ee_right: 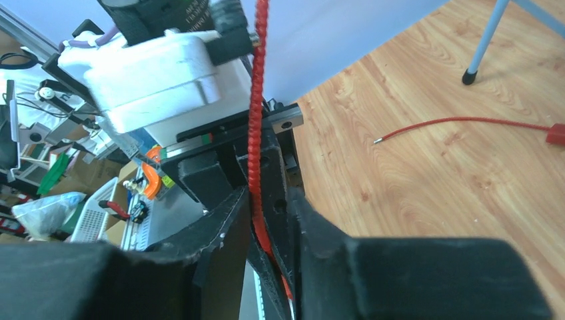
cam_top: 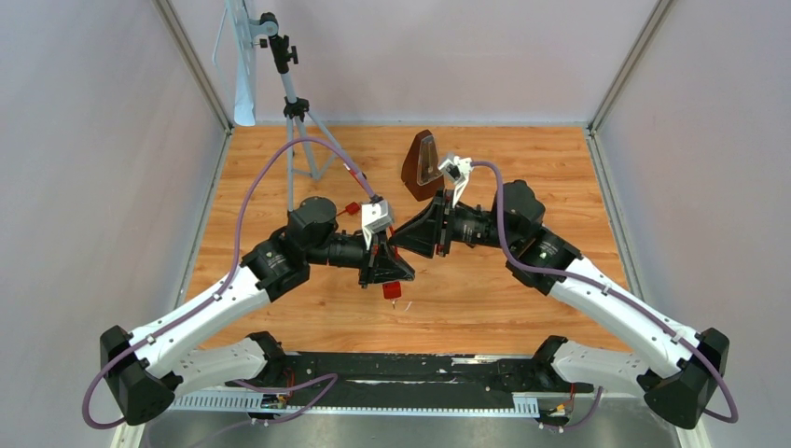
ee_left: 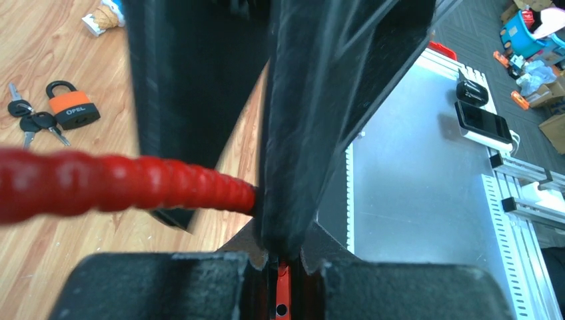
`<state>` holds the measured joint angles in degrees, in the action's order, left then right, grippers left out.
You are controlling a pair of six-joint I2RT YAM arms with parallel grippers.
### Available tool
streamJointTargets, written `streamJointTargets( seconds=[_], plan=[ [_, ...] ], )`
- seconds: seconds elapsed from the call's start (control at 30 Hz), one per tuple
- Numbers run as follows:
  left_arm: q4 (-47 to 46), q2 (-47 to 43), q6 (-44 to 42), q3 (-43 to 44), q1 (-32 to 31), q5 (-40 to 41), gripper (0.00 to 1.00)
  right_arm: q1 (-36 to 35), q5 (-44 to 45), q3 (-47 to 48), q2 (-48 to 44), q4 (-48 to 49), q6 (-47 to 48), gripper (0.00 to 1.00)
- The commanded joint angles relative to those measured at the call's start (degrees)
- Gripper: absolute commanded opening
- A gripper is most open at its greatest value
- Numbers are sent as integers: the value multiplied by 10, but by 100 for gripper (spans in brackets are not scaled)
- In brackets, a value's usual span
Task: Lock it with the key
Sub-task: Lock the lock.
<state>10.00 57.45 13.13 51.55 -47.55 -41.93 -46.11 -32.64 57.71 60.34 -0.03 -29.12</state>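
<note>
One padlock (ee_left: 73, 110), perhaps three keys (ee_left: 45, 121), two red cables (ee_left: 120, 183).

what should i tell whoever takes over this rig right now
Left tool: shut on the red ribbed cable.
Right tool: jaws either side of the same cable; cannot tell whether they pinch it.
Orange padlock and keys lie side by side on the table, seen only in the left wrist view. No key is in the padlock, and neither tool touches them.
Done: nothing on the padlock that shows.
Left: probably free a tool, pick up a key, put it in the padlock and turn it.
</note>
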Motion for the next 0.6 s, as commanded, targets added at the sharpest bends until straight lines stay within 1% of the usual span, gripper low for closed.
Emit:
streamJointTargets(
  seconds=[0.0,0.07,0.1,0.13,0.17,0.2,0.23,0.27,0.3,0.33,0.37,0.4,0.43,0.47,0.57],
  plan=[
    [-32,-14,10,30,-1,-12,0,-4,-22,24,12,28,-14,23],
    [-32,-19,11,29,0,-11,1,-4,-19,25,10,28,-17,11],
    [-32,-24,11,28,-1,-10,5,-4,-14,24,8,28,-20,3],
    [-32,-25,14,27,-1,-5,9,-4,-5,23,5,28,-24,0],
    [-31,-30,15,26,-1,-1,28,-4,8,23,2,27,-27,0],
    [-30,-33,15,26,-1,12,40,-4,23,21,-2,27,-32,0],
    [-28,-40,15,23,-1,20,60,-4,41,20,-7,26,-37,0],
    [-26,-44,14,20,-1,43,68,-4,60,19,-12,25,-43,0],
    [-23,-54,12,14,-1,59,79,-4,85,19,-19,22,-50,0],
    [-22,-60,9,10,-1,100,83,-4,111,19,-23,17,-56,0],
    [-21,-72,7,1,-1,124,88,-4,138,23,-25,8,-63,0],
    [-20,-77,6,-4,0,181,91,-4,181,31,-25,-13,-71,0],
    [-19,-85,6,-12,-1,208,92,-4,211,41,-23,-34,-78,0],
    [-18,-88,7,-15,-1,261,92,-5,236,51,-17,-53,-83,0],
    [-18,-83,14,-14,-1,355,93,-5,305,85,8,-104,-118,0]
  ],
)
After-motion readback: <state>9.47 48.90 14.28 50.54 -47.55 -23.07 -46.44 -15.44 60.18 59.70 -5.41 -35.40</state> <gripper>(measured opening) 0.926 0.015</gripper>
